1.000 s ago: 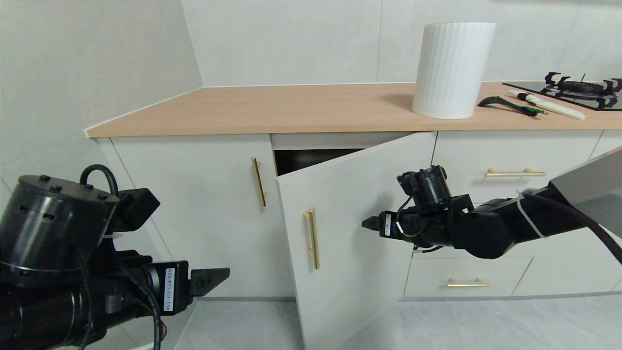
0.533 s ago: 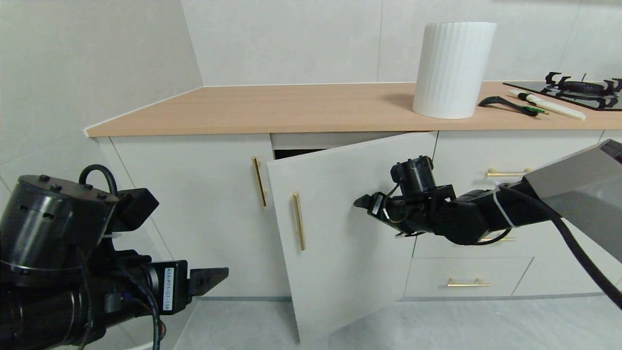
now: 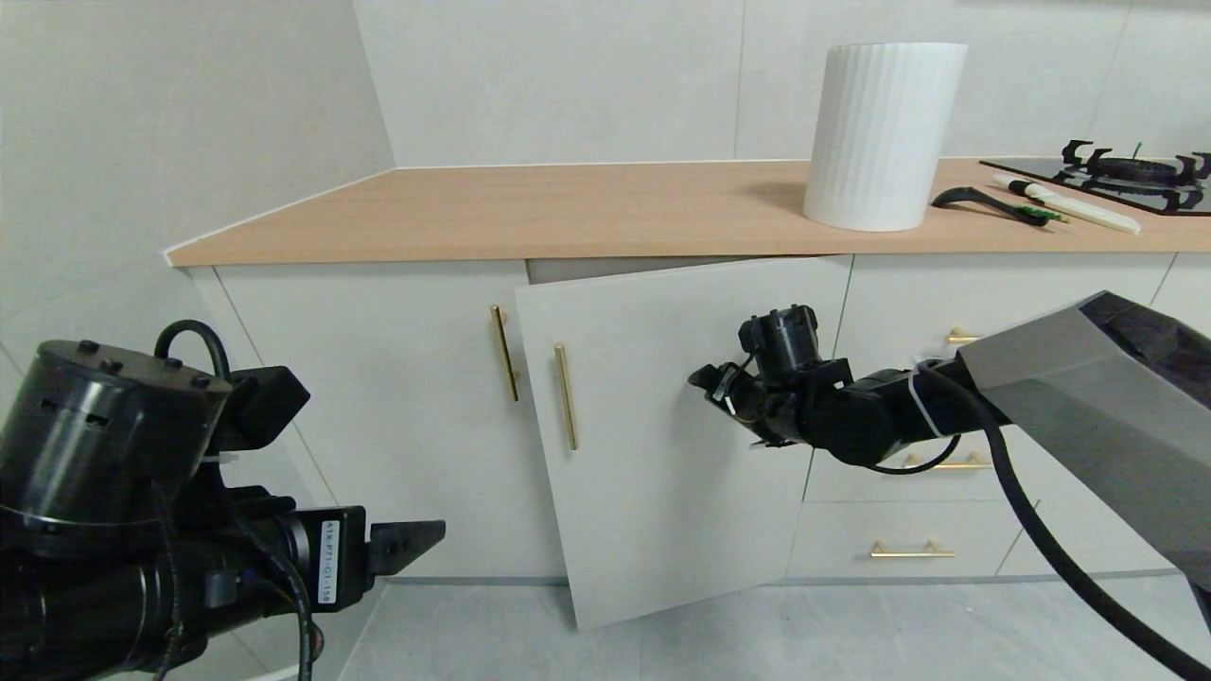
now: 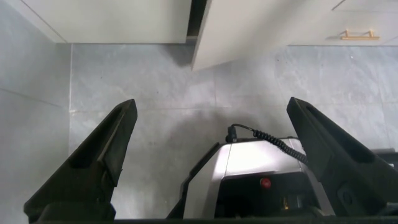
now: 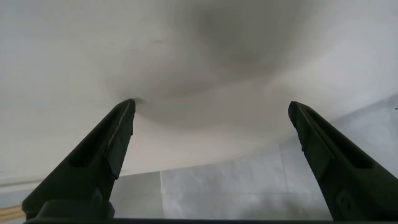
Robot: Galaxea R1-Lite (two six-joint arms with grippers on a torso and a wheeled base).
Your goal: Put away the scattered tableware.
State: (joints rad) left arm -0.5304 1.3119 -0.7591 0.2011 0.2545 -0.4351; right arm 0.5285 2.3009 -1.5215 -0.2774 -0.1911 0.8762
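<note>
Lying on the countertop (image 3: 568,213) near the stove (image 3: 1135,175), the scattered tableware was a black spoon-like utensil (image 3: 963,197), a green-handled piece (image 3: 1036,214) and a long white utensil (image 3: 1079,210). All sat to the right of the tall ribbed container (image 3: 885,132), and none was yet put away. Below the container the cabinet door (image 3: 662,445) hung slightly ajar, its brass handle (image 3: 566,397) on the free edge. The right gripper (image 3: 711,382) was at the middle of the panel with its fingers spread wide and nothing between them. From the head view it probably touched the door, though contact could not be told for certain. The left gripper (image 3: 416,541) hung low on the robot's left over the floor (image 3: 851,634), well apart from the door, likewise spread and empty. The step in hand looked like pushing the door closed. To do it well, the push should stay square on the flat panel and follow the door's arc. A spot nearer the handle side than the hinge would serve better. The push should ease off near the end so the door seats without bouncing back, and the fingers should keep clear of the seam. A second earlier the door stood well open, with the dark interior showing above it. By this moment only a thin strip remained under the counter edge, and the right arm had followed the door in toward the cabinets. The left arm and the tableware had not shifted
</note>
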